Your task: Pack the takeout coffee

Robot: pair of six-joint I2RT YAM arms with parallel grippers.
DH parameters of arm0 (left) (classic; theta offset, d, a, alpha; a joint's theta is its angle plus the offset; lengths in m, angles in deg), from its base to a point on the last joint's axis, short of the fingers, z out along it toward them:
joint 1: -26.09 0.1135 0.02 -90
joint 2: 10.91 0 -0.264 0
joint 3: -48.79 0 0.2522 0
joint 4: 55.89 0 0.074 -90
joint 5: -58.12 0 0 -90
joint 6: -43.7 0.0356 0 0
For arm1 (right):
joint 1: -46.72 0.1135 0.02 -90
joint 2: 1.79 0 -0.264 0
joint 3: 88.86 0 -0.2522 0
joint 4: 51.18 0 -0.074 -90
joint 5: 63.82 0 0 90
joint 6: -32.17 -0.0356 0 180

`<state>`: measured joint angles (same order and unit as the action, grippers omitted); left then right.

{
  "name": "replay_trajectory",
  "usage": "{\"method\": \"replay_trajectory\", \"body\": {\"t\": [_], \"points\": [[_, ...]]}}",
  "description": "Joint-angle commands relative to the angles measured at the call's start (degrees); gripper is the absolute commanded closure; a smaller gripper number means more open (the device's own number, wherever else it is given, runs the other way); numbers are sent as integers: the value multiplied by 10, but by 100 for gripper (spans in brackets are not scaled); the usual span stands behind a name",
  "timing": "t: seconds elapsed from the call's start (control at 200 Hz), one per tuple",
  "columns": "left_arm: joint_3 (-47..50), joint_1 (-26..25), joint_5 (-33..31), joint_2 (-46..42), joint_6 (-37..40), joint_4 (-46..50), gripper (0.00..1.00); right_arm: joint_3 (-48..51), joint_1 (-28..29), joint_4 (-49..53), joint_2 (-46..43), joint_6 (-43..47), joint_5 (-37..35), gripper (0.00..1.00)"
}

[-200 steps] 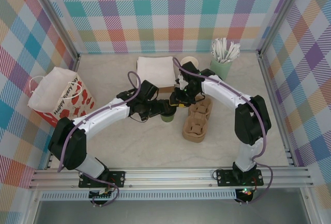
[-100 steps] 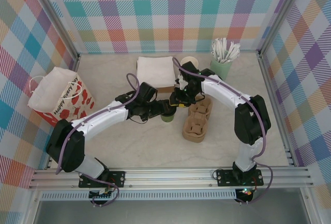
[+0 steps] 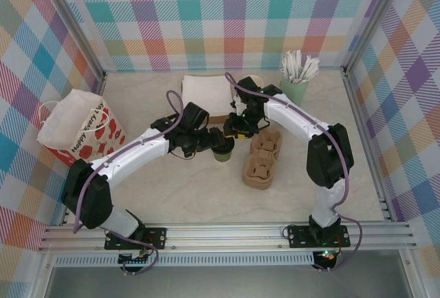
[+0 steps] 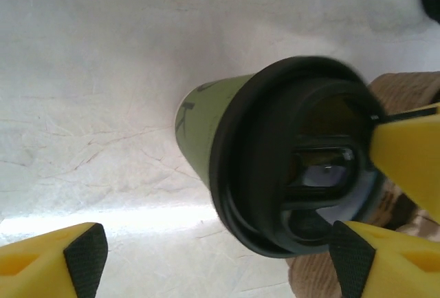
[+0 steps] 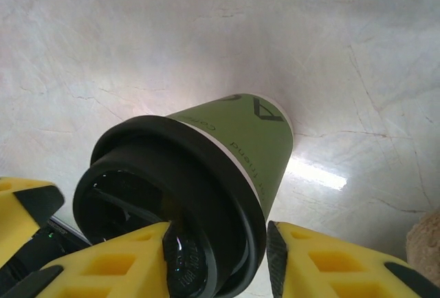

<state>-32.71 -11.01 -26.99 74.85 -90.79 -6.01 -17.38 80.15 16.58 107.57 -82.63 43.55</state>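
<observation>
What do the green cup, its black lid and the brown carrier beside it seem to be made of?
The green cup looks like matte paper: a printed wall with a thin white edge under the lid. Its black lid seems moulded plastic, glossy, with sharp reflections. The brown carrier looks like pressed pulp, dull and lumpy, though too small to be sure.

Pale marbled tabletop [image 3: 179,195], green paper cup with black lid [image 3: 222,152] standing mid-table, brown pulp cup carrier [image 3: 260,171] just beside it, white red-printed paper bag [image 3: 79,129] far left, white napkin stack [image 3: 205,93] and pale green cup of white sticks [image 3: 295,88] at back
</observation>
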Motion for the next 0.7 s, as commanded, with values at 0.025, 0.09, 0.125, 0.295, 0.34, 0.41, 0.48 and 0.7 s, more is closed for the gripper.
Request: {"method": "replay_trajectory", "body": {"t": [0.025,0.09,0.125,0.295,0.34,0.41,0.48,0.7], "points": [[-30,14,-19,-18,17,41,8,-28,1,21,-5,11,1,51],[-29,18,-26,-30,17,48,8,-20,1,13,-19,7,8,45],[-26,22,-29,-37,18,51,7,-9,1,4,-28,4,13,41],[-3,37,-43,-78,18,61,7,53,2,-46,-58,-26,54,28],[2,41,-46,-89,18,63,6,65,1,-48,-57,-33,57,27],[10,47,-48,-103,19,68,6,79,1,-55,-54,-40,63,25],[16,52,-49,-114,19,72,5,92,1,-68,-51,-48,76,24],[33,59,-51,-134,19,77,5,99,2,-91,-36,-54,111,23]]}}
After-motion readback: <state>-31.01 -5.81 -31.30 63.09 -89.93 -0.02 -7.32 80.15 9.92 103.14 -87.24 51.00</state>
